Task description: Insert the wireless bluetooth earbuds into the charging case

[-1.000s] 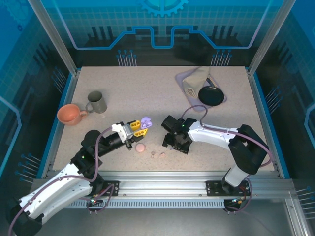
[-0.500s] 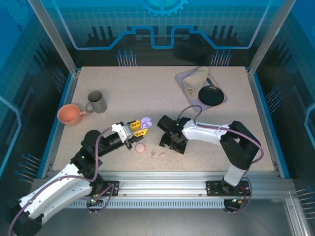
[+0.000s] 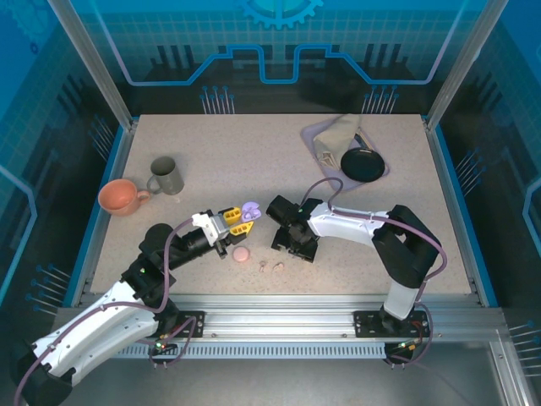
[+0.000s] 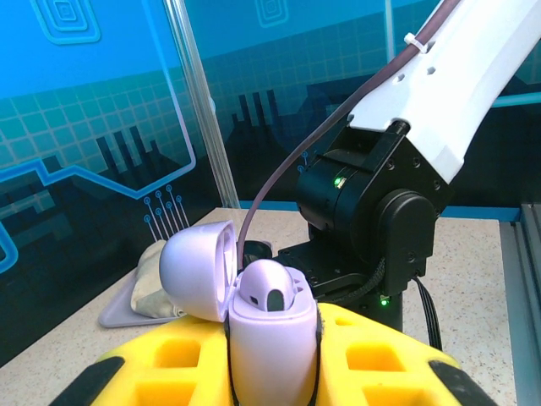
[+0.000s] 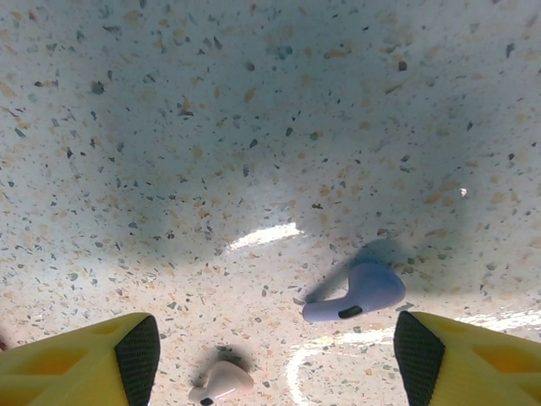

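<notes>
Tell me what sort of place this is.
Probably a robot lab test cell: left arm and right arm bolted to an aluminium rail, metal frame posts, a blue circuit-pattern backdrop.

Left arm is pointing toward 1 o'clock, left gripper clamping shut. Right arm is bending toward 9 o'clock, right gripper facing down, jaws standing wide.

Bare table surrounds lavender earbud; pink earbud near

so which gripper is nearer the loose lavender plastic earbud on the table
Right: the right gripper hangs open over the lavender earbud; the left gripper is off to its left, holding the lavender case.
</notes>
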You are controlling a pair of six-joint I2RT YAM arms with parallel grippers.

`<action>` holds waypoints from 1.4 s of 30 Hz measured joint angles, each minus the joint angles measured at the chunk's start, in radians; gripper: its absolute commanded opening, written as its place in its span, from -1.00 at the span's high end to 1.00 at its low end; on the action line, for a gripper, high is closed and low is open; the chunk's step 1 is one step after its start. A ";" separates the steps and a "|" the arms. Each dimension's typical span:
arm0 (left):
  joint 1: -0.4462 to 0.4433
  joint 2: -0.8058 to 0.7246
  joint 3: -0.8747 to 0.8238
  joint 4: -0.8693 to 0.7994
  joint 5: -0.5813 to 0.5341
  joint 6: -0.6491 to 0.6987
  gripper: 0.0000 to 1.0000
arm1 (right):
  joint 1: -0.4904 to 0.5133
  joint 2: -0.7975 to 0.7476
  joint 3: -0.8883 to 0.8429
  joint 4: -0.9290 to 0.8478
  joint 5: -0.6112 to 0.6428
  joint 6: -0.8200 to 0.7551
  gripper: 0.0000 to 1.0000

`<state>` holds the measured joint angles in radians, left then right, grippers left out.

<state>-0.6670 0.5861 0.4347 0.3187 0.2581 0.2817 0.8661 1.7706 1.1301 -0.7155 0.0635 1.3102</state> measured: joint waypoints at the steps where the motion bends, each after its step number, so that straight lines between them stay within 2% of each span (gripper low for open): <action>1: 0.000 0.000 0.000 0.000 0.000 0.005 1.00 | 0.000 0.003 0.004 -0.006 0.004 0.000 -0.53; 21: 0.000 0.000 0.000 -0.002 0.000 0.010 1.00 | -0.004 0.055 0.010 -0.032 0.006 0.005 -0.47; 25: 0.000 0.000 0.000 -0.004 0.000 0.010 1.00 | -0.005 0.061 0.021 -0.036 0.008 -0.012 -0.38; 42: 0.000 0.000 0.000 -0.008 0.000 0.010 1.00 | -0.005 0.095 0.106 -0.082 0.029 -0.097 -0.35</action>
<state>-0.6670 0.5861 0.4347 0.3103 0.2581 0.2920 0.8612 1.8652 1.2358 -0.7971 0.0925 1.2137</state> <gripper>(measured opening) 0.213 0.673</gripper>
